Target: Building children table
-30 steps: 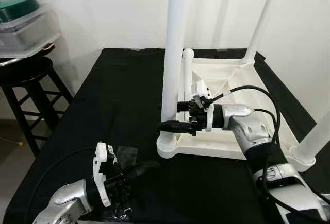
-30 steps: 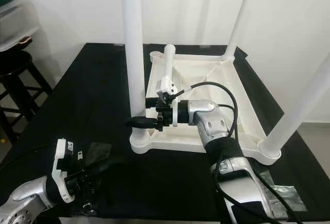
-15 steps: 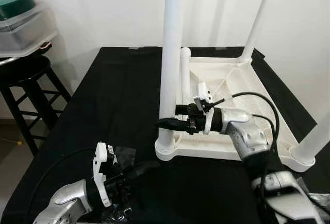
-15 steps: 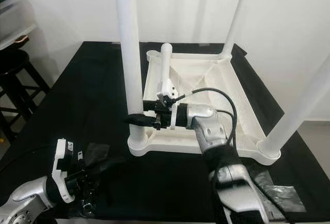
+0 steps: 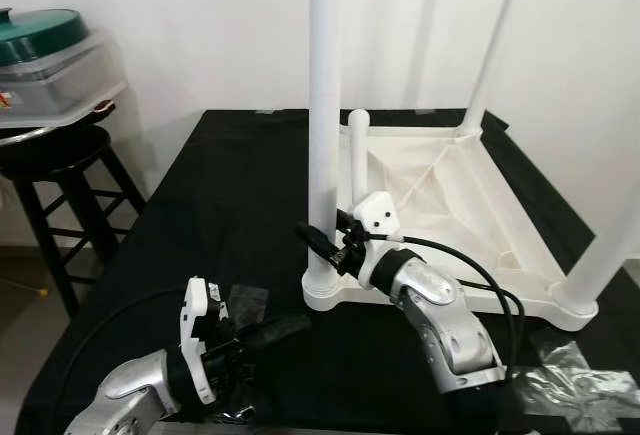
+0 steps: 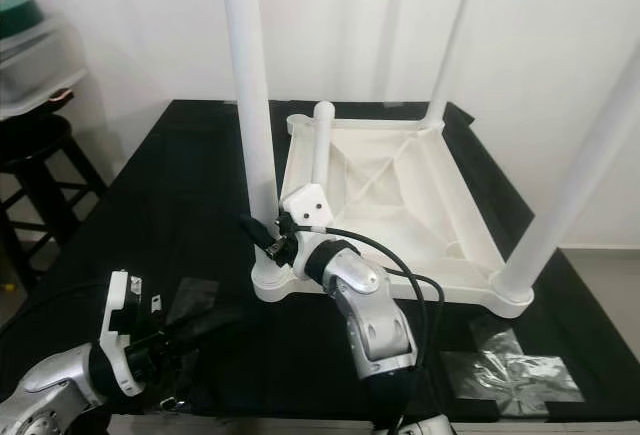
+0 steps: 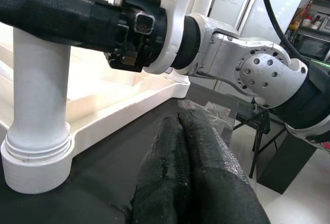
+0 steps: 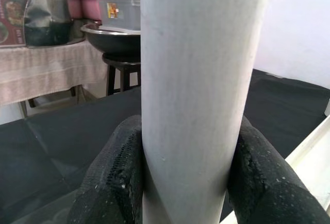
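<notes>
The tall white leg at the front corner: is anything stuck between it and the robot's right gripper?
No. The right gripper is closed straight onto the white leg, one finger on each side, touching it.

Plain white room, black-draped work surface.

A white wall (image 5: 200,25) stands behind the black cloth (image 5: 215,205). To the left — a dark wooden stool (image 5: 55,170) bears a clear container (image 5: 55,65) with a green lid (image 5: 45,25). Crinkled clear plastic (image 6: 510,370) lies on the cloth.

Home: stool (image 5: 62,160), food containers (image 5: 55,55).
</notes>
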Available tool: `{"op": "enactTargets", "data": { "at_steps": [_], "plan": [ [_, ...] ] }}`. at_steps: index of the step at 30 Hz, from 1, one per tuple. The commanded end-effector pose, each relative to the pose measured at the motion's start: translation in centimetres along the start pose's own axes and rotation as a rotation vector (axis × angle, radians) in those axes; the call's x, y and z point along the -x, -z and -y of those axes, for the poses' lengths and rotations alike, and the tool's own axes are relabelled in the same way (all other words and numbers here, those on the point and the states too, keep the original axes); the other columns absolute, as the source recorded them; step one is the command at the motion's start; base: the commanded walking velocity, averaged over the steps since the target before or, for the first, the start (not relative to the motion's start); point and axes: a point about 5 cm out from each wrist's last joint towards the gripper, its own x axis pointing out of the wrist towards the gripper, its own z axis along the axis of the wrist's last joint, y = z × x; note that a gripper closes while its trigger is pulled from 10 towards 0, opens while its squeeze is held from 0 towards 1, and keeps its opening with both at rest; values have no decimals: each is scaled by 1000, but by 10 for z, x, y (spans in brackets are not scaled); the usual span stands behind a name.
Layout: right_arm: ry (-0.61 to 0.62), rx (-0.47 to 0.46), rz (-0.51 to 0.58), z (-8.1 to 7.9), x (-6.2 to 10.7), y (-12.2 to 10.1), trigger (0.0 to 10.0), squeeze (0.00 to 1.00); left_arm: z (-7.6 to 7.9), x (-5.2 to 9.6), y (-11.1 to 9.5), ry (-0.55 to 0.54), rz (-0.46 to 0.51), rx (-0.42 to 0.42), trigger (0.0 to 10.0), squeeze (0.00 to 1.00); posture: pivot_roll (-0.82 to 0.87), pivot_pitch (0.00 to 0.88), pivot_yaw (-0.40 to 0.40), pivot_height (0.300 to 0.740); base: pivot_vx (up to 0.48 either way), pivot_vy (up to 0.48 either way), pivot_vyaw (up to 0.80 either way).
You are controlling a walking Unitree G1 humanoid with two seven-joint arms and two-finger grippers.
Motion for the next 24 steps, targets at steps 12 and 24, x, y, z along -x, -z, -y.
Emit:
{"op": "enactTargets", "data": {
  "at_steps": [12, 24],
  "plan": [
    [-271, -10, 33, 6, 2, -23, 10000, 1000, -2, 0, 0, -5, -6, -9, 10000, 0, -13, 32, -13, 740, 0, 0, 0],
    [-671, 188, -80, 32, 9, -35, 10000, 0, 1, 0, 0, -6, -6, -10, 10000, 0, 23, 40, -14, 740, 0, 0, 0]
  ]
}}
